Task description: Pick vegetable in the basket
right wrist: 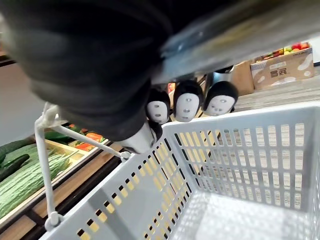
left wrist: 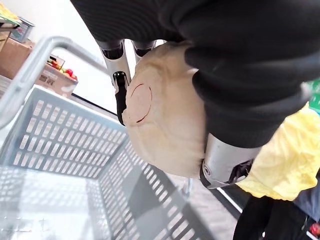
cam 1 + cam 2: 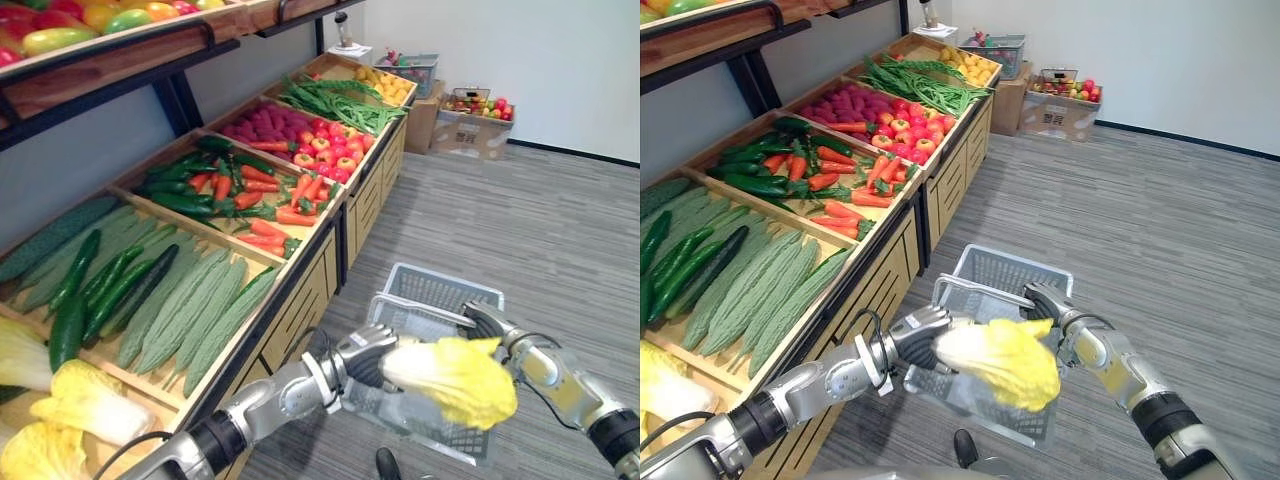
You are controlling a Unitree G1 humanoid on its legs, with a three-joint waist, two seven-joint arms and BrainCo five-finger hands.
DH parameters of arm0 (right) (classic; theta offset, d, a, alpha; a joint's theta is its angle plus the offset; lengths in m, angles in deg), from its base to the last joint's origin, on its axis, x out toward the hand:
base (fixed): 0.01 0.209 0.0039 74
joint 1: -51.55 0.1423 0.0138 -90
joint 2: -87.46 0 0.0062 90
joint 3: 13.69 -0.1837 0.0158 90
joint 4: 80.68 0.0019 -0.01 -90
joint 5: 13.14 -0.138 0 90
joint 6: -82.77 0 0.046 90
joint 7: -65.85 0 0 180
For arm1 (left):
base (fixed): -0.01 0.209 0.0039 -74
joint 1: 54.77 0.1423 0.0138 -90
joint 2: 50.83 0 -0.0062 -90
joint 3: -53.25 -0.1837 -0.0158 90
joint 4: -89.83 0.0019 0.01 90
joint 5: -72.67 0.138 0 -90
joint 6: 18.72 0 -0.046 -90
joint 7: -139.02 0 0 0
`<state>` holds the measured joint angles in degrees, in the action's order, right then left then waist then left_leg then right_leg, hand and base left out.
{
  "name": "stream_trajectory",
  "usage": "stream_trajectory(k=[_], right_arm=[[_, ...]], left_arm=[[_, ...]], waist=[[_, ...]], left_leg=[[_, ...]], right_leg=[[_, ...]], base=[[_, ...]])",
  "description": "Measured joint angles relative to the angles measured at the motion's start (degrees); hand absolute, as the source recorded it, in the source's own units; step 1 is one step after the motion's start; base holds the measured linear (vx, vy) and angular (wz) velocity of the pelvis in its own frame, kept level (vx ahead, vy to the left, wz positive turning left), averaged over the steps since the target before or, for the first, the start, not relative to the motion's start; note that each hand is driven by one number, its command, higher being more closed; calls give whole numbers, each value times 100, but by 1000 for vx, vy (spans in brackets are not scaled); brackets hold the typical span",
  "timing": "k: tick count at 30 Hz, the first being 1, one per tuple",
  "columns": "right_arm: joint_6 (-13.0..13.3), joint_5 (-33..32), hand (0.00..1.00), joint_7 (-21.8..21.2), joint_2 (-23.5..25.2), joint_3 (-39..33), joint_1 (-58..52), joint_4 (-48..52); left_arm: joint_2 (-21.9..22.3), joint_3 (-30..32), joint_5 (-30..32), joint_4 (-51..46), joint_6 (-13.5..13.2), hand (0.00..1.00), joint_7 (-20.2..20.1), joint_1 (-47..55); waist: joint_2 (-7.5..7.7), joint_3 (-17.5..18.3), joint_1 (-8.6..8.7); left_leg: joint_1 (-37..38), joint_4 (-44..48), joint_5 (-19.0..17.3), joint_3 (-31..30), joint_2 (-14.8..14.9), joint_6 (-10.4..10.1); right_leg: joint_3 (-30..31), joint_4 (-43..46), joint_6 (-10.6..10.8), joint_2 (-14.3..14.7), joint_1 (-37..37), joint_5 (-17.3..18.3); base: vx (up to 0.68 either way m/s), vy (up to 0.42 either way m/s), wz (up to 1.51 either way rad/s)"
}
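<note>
A: Status, left to right?
B: Far left, bitter gourds [image 3: 190, 310] on the wooden produce stand [image 3: 300, 322]. Left hand [image 3: 360, 358] is curled round the pale stem end of a napa cabbage [image 3: 455, 380].
A: Cabbage relative to the basket?
B: Held above the grey plastic basket [image 3: 445, 288], yellow leaves over its near side. Right hand [image 3: 488, 322] is wrapped round the basket's plastic handle [image 3: 425, 310].

The cabbage [image 3: 455, 378] is showing bright yellow leaves over a pale cream base. The basket [image 3: 440, 292] is showing pale grey, its walls patterned with a grid of slots. At one o'clock the floor [image 3: 520, 230] is running in streaky grey stripes. At nine o'clock cucumbers [image 3: 100, 290] are gleaming dark green beside ridged pale green gourds [image 3: 195, 310]. At eleven o'clock carrots [image 3: 300, 195] are glowing orange.
</note>
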<state>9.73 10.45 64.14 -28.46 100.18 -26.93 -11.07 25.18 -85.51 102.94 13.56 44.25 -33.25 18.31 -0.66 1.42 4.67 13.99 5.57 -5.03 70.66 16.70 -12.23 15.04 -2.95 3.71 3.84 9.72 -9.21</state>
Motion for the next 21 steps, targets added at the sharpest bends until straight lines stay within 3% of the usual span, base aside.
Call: stream_trajectory(k=[5,10,21], right_arm=[[98,-4,100,1,0,318,266,37],[206,-158,100,-7,-9,446,409,178],[223,-478,100,-62,-70,653,525,380]], left_arm=[[-32,-100,631,625,-7,100,263,-138],[-75,-247,765,961,-5,100,311,-143],[-34,-276,1158,1516,-5,100,332,-319]], waist=[[18,3,54],[38,-10,147],[79,-39,153]], left_leg=[[71,1,-16,169,-6,-17],[107,-9,-17,255,-20,-19],[109,-7,-19,262,-22,-21]], right_leg=[[95,7,-2,39,-1,-2],[118,16,-2,44,-1,-1],[117,17,-9,44,6,8]], base=[[-92,10,-11],[-104,-13,-5],[-125,-33,0]])
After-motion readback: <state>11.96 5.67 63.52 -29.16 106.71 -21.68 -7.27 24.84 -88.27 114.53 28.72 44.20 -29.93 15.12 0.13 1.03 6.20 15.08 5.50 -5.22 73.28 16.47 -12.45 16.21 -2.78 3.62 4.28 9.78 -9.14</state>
